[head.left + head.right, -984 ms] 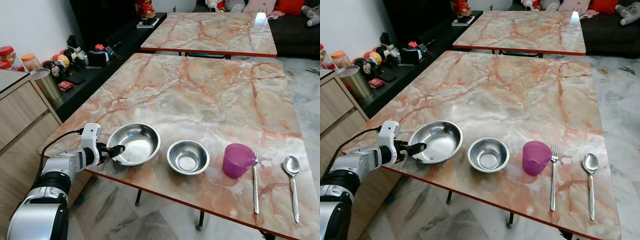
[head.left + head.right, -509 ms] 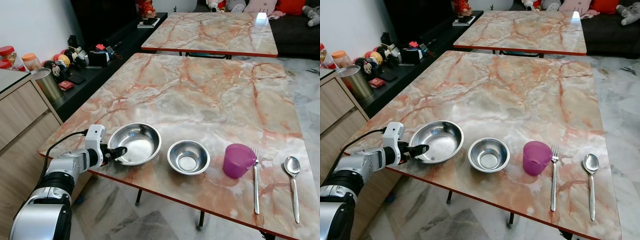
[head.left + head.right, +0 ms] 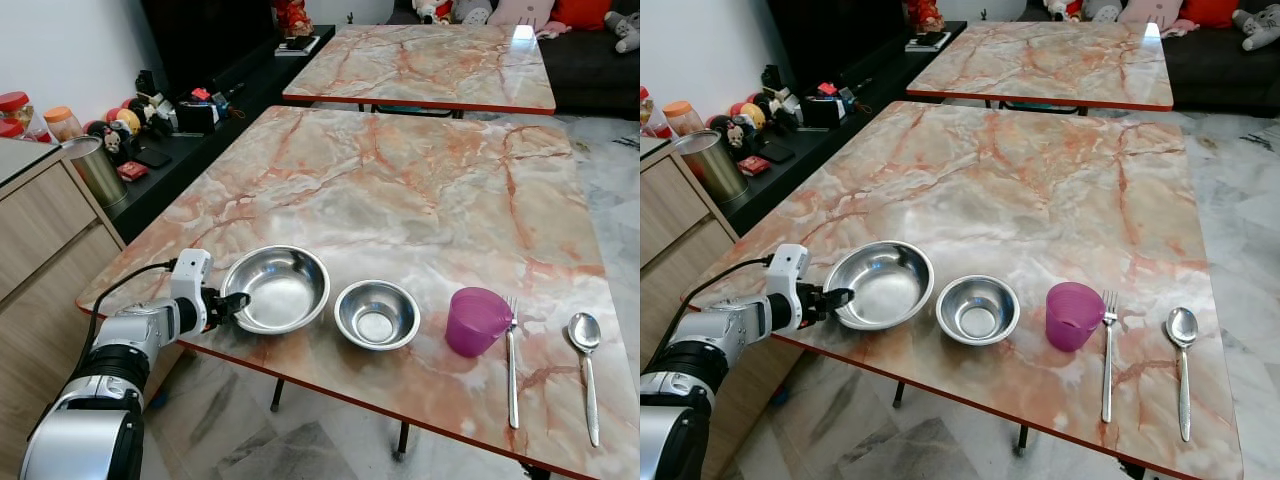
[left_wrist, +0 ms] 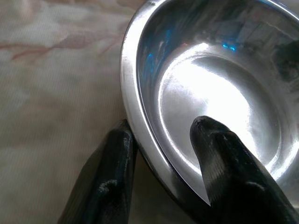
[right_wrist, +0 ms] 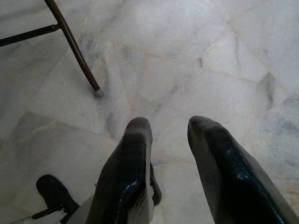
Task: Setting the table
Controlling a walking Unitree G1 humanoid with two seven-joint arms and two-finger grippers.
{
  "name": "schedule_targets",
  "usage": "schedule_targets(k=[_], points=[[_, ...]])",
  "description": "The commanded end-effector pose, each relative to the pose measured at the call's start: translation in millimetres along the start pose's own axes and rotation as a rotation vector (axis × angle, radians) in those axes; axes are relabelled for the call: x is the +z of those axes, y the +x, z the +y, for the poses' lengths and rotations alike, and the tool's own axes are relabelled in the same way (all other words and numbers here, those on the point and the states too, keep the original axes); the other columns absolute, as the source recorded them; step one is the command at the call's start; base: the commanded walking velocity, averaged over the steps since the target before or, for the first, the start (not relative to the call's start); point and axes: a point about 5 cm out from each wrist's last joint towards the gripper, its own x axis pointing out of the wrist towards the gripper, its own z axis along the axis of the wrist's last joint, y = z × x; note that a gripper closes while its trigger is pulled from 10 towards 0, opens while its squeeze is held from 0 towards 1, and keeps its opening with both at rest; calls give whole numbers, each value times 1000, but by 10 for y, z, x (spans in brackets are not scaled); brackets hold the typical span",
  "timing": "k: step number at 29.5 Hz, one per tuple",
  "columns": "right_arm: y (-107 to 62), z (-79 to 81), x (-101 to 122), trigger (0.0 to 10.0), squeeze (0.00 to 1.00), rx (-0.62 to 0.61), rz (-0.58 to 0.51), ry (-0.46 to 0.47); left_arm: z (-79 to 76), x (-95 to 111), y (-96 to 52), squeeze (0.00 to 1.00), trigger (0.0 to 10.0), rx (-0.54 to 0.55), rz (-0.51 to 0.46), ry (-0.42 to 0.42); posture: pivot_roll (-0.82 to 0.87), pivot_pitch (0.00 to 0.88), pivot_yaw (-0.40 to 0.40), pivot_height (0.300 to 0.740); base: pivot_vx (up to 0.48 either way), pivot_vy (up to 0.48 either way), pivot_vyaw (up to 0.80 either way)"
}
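Note:
A large steel bowl (image 3: pixel 278 289) sits near the front left corner of the marble table (image 3: pixel 400 190). My left gripper (image 3: pixel 236 302) is open astride its left rim; in the left wrist view one finger (image 4: pixel 112 177) is outside the bowl (image 4: pixel 210 107) and the other inside. To the right, in a row, stand a smaller steel bowl (image 3: pixel 376 314), a purple cup (image 3: pixel 474 321), a fork (image 3: pixel 511 360) and a spoon (image 3: pixel 585 370). My right gripper (image 5: pixel 170 123) hangs open over the tiled floor (image 5: pixel 187 56).
A wooden cabinet (image 3: pixel 40 230) with a steel canister (image 3: pixel 95 170) stands to the left. Behind it runs a black shelf (image 3: pixel 170 115) with small items. A second marble table (image 3: pixel 430 55) stands beyond. A thin table leg (image 5: pixel 74 51) is near the right gripper.
The large bowl has slid slightly to the right, toward the smaller bowl, with my open left gripper pushing at its rim. The rest stays put.

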Motion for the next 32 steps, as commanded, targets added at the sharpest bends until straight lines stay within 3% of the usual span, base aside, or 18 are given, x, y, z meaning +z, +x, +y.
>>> schedule_targets(k=[1, 19, 32], points=[[-3, 5, -31, 10000, 0, -5, 13, 4, 20, -40, -20, 0, 0, 9, 28, 18, 11, 51, 88, 740, 0, 0, 0], [-5, 3, -40, 10000, 0, -5, 17, 0, 37, -38, -28, 0, 0, 30, -14, -7, 8, 35, 87, 740, 0, 0, 0], [-5, -5, -37, 10000, 0, -4, 16, -2, 156, 129, -93, 0, 0, 100, -208, -209, 5, 33, 83, 740, 0, 0, 0]])
